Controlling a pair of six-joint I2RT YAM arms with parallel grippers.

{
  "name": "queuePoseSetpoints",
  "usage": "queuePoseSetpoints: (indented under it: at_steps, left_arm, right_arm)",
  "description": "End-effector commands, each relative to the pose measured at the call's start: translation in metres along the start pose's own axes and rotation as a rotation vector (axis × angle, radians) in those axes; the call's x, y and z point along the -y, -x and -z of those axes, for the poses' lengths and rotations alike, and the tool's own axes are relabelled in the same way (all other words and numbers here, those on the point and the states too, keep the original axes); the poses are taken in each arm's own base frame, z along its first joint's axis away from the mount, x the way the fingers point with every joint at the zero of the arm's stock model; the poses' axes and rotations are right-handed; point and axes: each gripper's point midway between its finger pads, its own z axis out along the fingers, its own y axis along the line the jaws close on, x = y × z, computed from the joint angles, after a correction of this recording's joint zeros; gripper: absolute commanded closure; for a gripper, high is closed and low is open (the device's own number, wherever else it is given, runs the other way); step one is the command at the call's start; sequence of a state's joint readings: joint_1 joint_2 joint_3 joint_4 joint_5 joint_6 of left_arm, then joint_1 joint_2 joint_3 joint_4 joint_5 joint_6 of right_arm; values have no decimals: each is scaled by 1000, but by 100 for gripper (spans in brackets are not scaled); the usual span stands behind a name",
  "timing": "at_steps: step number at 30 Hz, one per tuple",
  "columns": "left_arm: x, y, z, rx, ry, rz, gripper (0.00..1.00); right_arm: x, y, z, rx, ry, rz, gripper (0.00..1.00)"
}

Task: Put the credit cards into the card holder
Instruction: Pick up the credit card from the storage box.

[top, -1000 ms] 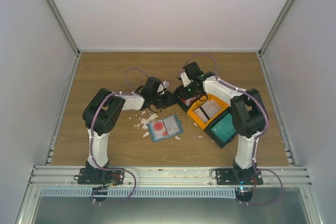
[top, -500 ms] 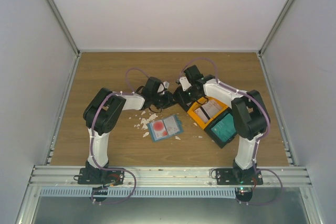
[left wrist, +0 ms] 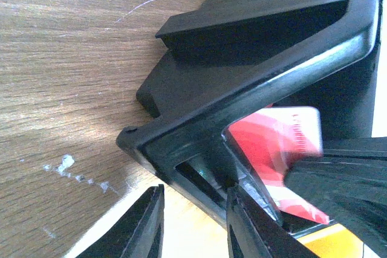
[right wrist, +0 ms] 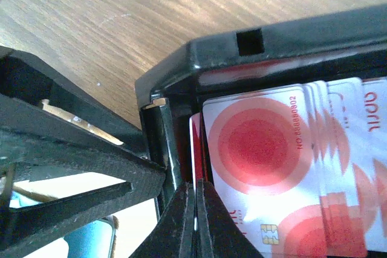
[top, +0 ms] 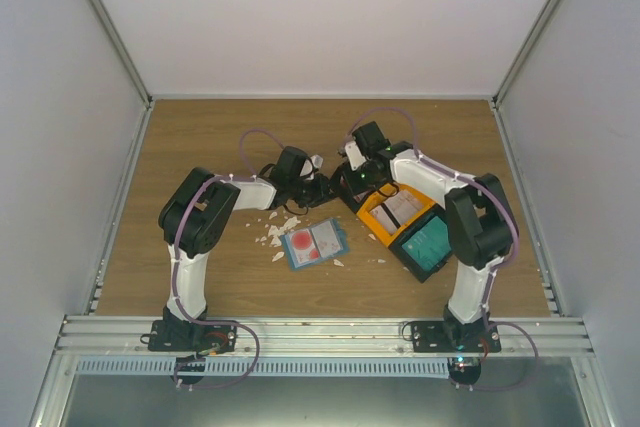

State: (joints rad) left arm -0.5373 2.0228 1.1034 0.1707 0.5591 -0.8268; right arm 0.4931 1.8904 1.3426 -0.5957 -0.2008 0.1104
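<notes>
You are pinching a red-and-white card (left wrist: 275, 149), likely stiff, light and slick, by its edge in the right claw (right wrist: 195, 209) at the black tray (right wrist: 181, 64), the left claw (left wrist: 193, 228) hanging spread, the card holder (top: 318, 259) lying on the desk (top: 200, 147).

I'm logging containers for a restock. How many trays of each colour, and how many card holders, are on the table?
Black trays: 2
Orange tray: 1
Blue-teal card holder: 1
Total: 4
</notes>
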Motion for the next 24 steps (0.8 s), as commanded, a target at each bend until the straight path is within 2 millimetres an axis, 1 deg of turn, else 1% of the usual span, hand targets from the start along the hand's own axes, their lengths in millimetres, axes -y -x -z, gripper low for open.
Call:
queuePoseSetpoints:
  at_steps: [1, 5, 7, 9, 12, 14, 17, 21, 23, 24]
  left_arm:
    - [8, 6, -5, 22, -23, -41, 68]
    - [13, 6, -2, 24, -32, -59, 66]
    - [18, 7, 3, 37, -36, -73, 64]
    - [23, 9, 11, 57, -42, -85, 63]
    - [35, 10, 26, 87, -57, -116, 59]
    - [44, 9, 41, 115, -65, -141, 55]
    - [56, 5, 68, 174, -75, -177, 46]
    - [65, -8, 107, 234, -82, -208, 35]
    - [74, -15, 126, 262, -103, -227, 29]
    - [78, -19, 135, 273, -117, -235, 23]
  right_arm:
    - [-10, 26, 32, 104, -3, 13, 99]
    - [-8, 42, 58, 175, -49, 16, 100]
    - [-7, 49, 73, 211, -71, 20, 99]
    - [-8, 56, 90, 259, -76, 17, 99]
    - [-17, 64, 110, 334, -44, 9, 100]
    - [-26, 66, 124, 379, -2, 2, 99]
    - [-44, 65, 141, 457, 98, -15, 100]
    - [-65, 59, 157, 519, 233, -49, 99]
    - [-75, 54, 163, 541, 304, -63, 100]
    - [-80, 51, 166, 550, 343, -72, 99]
